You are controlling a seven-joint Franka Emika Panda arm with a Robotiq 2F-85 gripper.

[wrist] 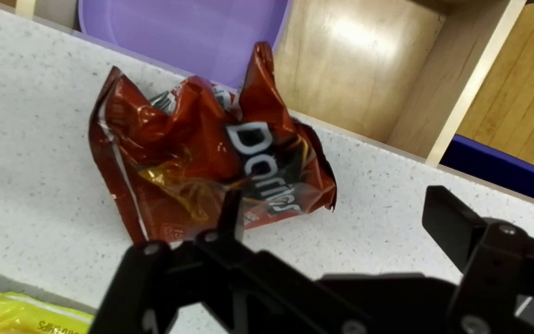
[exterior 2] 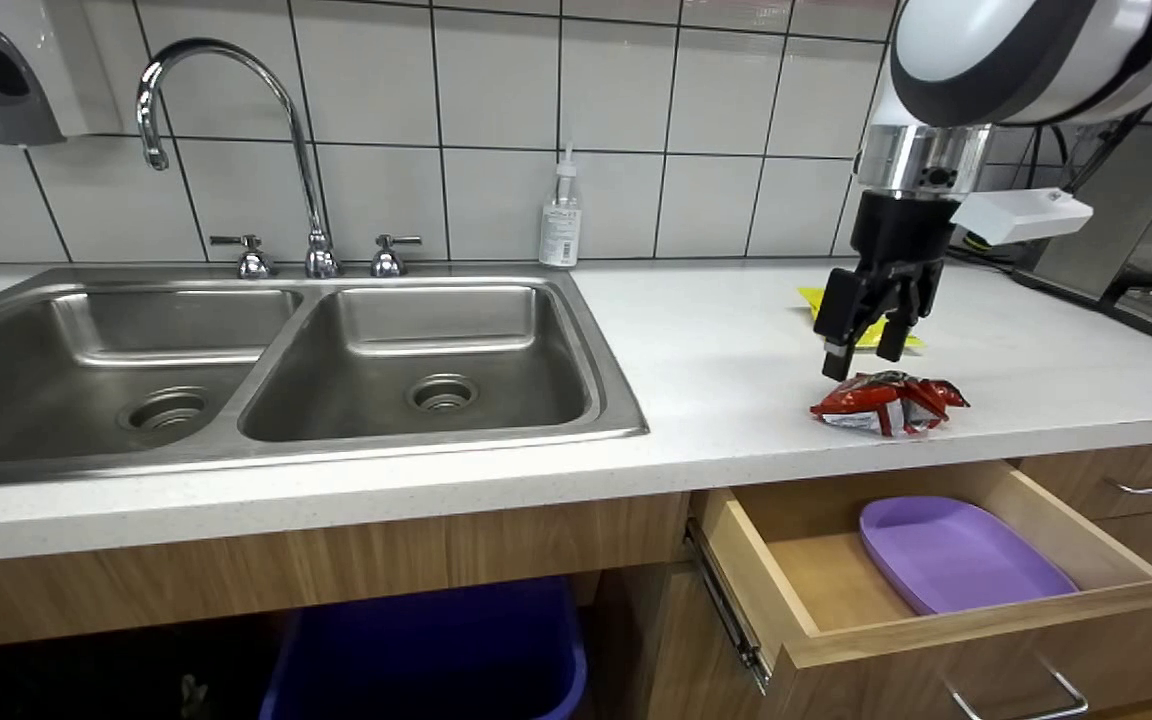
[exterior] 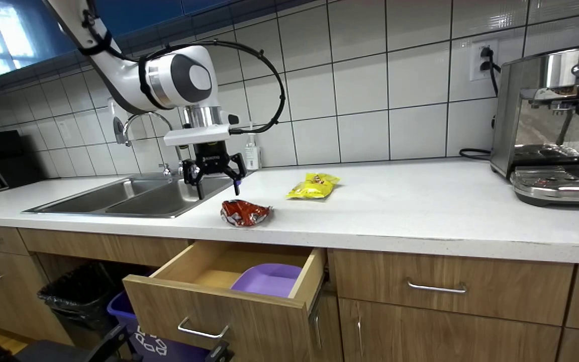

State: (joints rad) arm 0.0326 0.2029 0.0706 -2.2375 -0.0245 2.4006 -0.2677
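Observation:
My gripper [exterior: 218,191] hangs above the white counter with its fingers spread wide and nothing between them. A crumpled red Doritos bag [wrist: 202,148] lies on the counter near its front edge, just below the fingertips in both exterior views. In the wrist view, the left finger [wrist: 230,211] overlaps the bag's lower edge, while the right finger [wrist: 452,222] is over bare counter. The fingers are not touching the bag. Behind it lies a yellow chip bag [exterior: 314,186], partly hidden by the gripper in an exterior view [exterior 2: 862,360].
Below the counter edge, a wooden drawer [exterior: 209,317] is pulled out, with a purple tray [exterior 2: 956,550] inside. Beside the gripper is a double steel sink [exterior 2: 626,415] with a tall faucet [exterior 2: 286,110]. A soap bottle [exterior 2: 561,220], espresso machine [exterior: 515,120] and blue bin [exterior 2: 571,640] are also around.

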